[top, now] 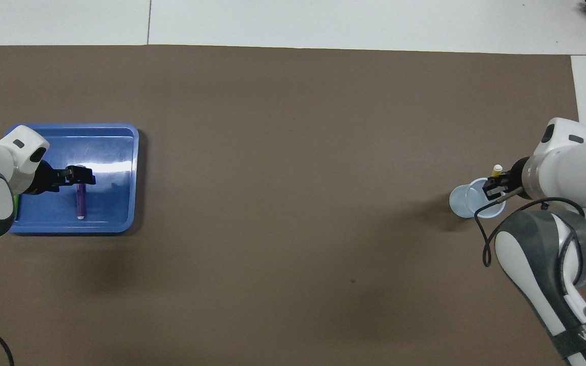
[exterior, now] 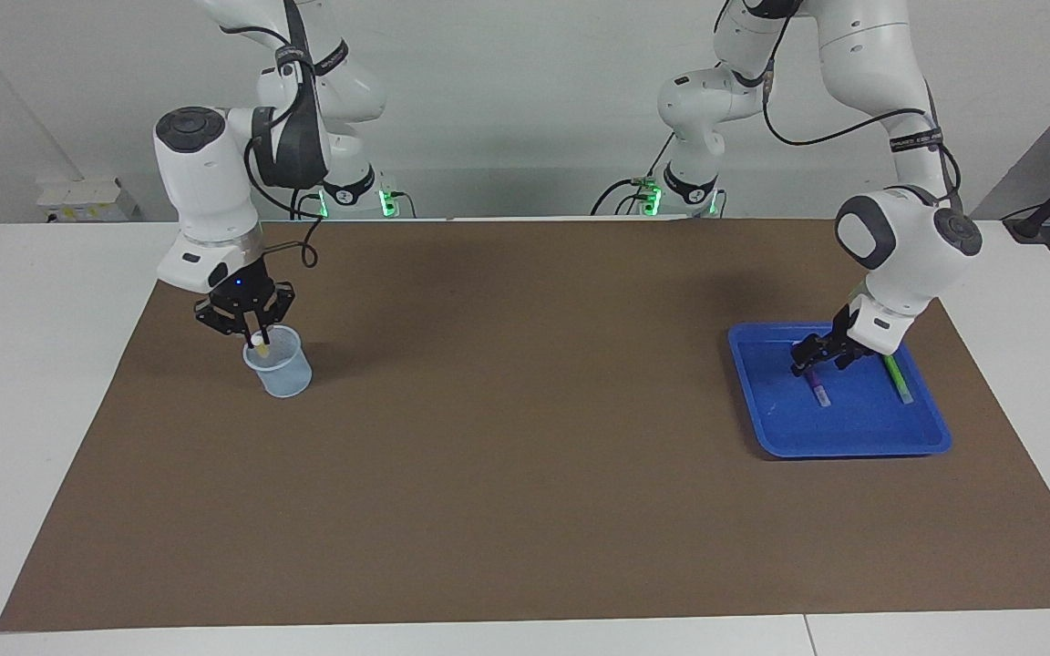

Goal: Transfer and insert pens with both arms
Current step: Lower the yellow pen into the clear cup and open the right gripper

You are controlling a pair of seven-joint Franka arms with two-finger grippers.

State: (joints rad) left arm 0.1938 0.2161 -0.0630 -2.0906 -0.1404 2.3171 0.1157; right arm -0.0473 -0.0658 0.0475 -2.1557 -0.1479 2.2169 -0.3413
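You have two steps running at once. Your right hand (exterior: pixel 253 339) holds the yellow pen (exterior: pixel 258 343) upright, its fingers closed on the barrel, with the pen's lower end at the mouth of the cup (exterior: pixel 279 367) that stands on the worktop (exterior: pixel 525 474) toward the right arm's end. In the overhead view the pale cap (top: pixel 497 168) shows just above the hand and the cup's rim. This looks like the insertion step, nearly finished: I judge that you only need to go a little lower, then let the fingers part so the pen drops inside and leans on the wall. Keep it over the opening as you release; a thin cup like this may tip if the pen catches the rim.

Your left hand (exterior: pixel 814 358) is low in the blue tray (exterior: pixel 853 437), right at the purple pen (exterior: pixel 819 390), which lies flat on the tray floor. Those fingers are wide apart, not yet closed on the barrel. The green pen (exterior: pixel 896 378) lies beside it, nearer the tray's edge, mostly hidden by the arm from above. Next here, I think: straddle the purple pen across its width, close, and lift clear.
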